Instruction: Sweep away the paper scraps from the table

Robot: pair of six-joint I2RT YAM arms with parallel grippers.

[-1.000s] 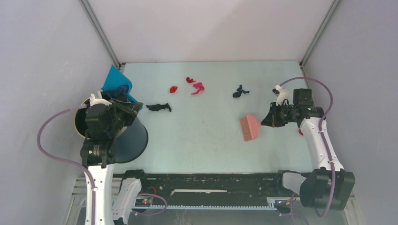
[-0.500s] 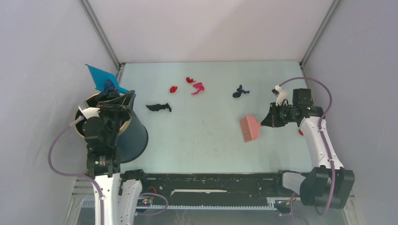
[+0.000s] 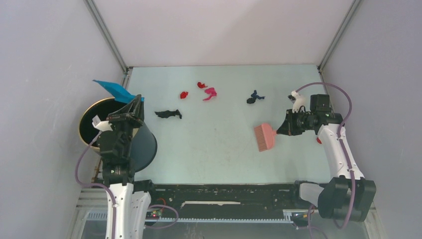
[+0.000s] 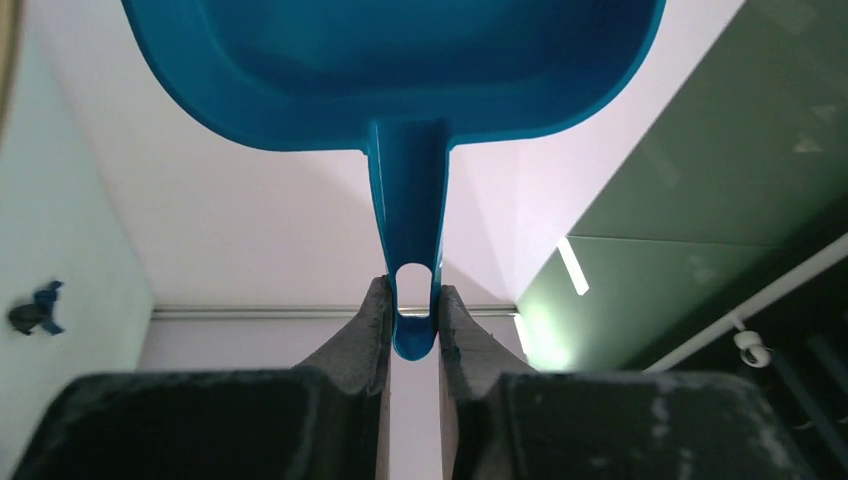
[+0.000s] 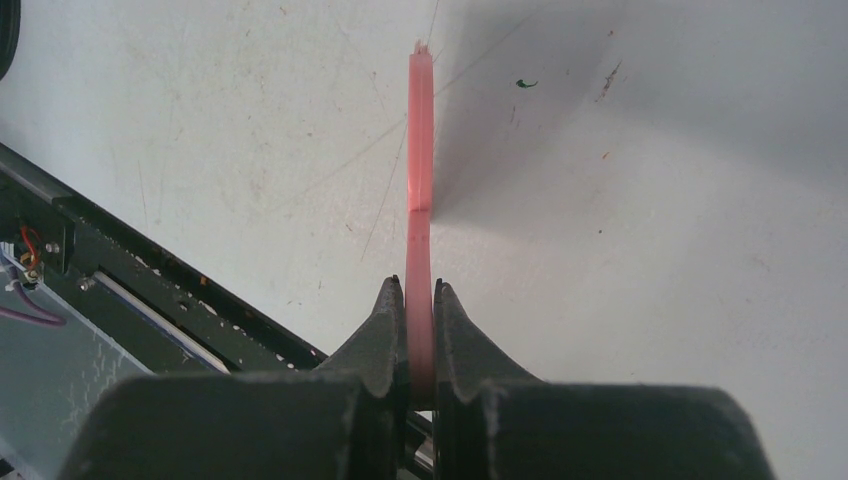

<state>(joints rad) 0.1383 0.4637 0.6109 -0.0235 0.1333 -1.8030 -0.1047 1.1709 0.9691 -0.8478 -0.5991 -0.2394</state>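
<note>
Top external: paper scraps [image 3: 210,93] apart from right pincer [image 3: 280,130].

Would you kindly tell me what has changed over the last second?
The left hand, clamped on the blue plastic dustpan, swung it leftward toward the round black bin and turned it edge-on to the top camera. The right hand, the pink bristled brush it grips and the crumpled paper scraps on the table stayed put.
</note>
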